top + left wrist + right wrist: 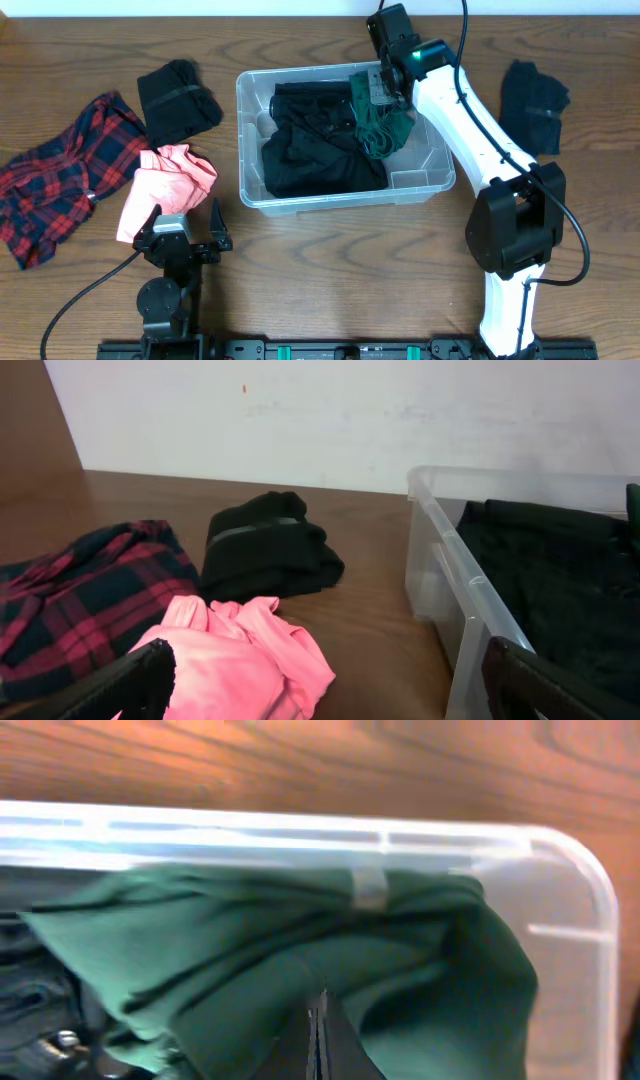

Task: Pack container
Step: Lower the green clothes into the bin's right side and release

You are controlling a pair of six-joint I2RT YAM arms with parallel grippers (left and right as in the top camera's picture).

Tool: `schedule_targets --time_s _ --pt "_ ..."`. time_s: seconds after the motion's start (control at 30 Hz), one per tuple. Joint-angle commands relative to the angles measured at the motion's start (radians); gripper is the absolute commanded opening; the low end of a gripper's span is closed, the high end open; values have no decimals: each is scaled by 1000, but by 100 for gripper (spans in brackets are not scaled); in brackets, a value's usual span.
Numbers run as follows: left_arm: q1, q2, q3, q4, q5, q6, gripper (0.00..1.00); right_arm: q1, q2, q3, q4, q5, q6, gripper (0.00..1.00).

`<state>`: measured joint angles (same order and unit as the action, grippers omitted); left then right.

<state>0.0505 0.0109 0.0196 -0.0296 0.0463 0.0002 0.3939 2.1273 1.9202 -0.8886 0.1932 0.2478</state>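
Clear container sits centre of the overhead frame w/ black clothes inside. Your right gripper is at its upper-right corner, jaws shut and empty over a green cloth. Your left gripper, lower left, gapes wide & holds nothing, just beside a pink cloth.

Black clothes and a green garment fill the container, leaving room only at its five o'clock corner.
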Motion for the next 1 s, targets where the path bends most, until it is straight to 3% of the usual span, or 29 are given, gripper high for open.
schedule_targets --time_s 0.0,0.57,0.77,0.97 --pt "-2 -6 -16 -38 -9 7 98 -6 2 -25 37 -60 -49 1" --pt "-2 -6 -16 -38 -9 7 98 -5 2 -372 498 -197 -170 2" --pt "-2 -6 -16 -38 -8 6 98 -5 -59 -320 503 -209 -204 15" --pt "-2 -6 -16 -38 -8 7 98 -37 -230 -278 425 -192 -203 29"
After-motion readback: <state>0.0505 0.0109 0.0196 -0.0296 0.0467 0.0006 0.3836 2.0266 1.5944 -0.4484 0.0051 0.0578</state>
